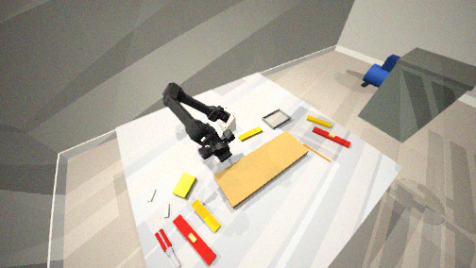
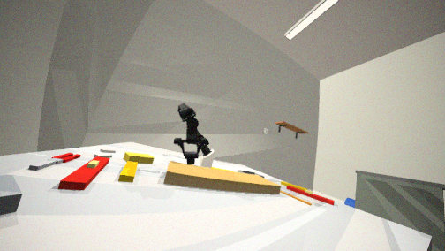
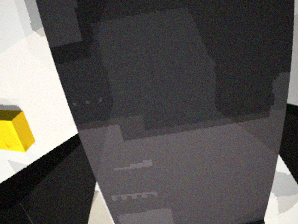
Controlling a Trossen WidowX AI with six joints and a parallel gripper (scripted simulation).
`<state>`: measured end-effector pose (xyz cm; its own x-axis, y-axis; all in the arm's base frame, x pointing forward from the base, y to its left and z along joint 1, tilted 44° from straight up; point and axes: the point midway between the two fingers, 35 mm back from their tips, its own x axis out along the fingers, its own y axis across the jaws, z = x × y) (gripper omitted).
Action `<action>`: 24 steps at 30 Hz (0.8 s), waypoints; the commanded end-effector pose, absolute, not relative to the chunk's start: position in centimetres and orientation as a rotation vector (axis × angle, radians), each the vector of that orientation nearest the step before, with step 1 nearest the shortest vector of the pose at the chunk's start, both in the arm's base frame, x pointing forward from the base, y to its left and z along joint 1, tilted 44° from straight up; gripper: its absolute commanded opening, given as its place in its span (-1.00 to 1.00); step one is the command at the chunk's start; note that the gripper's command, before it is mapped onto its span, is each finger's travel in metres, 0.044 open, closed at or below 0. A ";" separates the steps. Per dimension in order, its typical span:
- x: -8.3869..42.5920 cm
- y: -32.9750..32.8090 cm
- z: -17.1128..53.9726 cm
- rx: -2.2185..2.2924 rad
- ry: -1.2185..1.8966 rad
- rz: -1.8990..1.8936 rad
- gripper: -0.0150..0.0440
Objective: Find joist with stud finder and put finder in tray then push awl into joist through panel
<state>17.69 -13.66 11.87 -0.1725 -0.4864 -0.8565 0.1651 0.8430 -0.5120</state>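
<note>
My gripper [image 1: 218, 149] [image 2: 191, 155] is shut on the stud finder, a dark block. The stud finder [image 3: 175, 100] fills most of the wrist view; its lower end shows small in the exterior view [image 2: 191, 161]. It is held by the back edge of the floor panel, near the panel's left end; I cannot tell whether it touches anything. The tan floor panel [image 1: 264, 167] [image 2: 221, 178] lies flat on the table. The shallow grey-rimmed tray [image 1: 277, 118] stands behind the panel's right part and looks empty. I cannot make out the awl; the arm may hide it.
A yellow bar [image 1: 250, 134] lies between panel and tray. A yellow block [image 1: 184, 185], another yellow bar [image 1: 206, 215], a red level [image 1: 195, 240] and red-handled tool [image 1: 165, 239] lie left. A thin orange stick [image 1: 317, 153] and second red level [image 1: 331, 137] lie right.
</note>
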 end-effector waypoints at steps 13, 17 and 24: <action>17.8 -13.8 12.1 -0.186 1.654 -0.506 -0.49; 17.7 -13.9 12.1 -0.165 1.658 -0.483 -0.49; 17.7 -14.0 12.1 -0.129 1.661 -0.444 -0.49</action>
<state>17.62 -14.08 12.04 -0.1535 -0.3612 -0.9198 0.1749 0.9062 -0.3850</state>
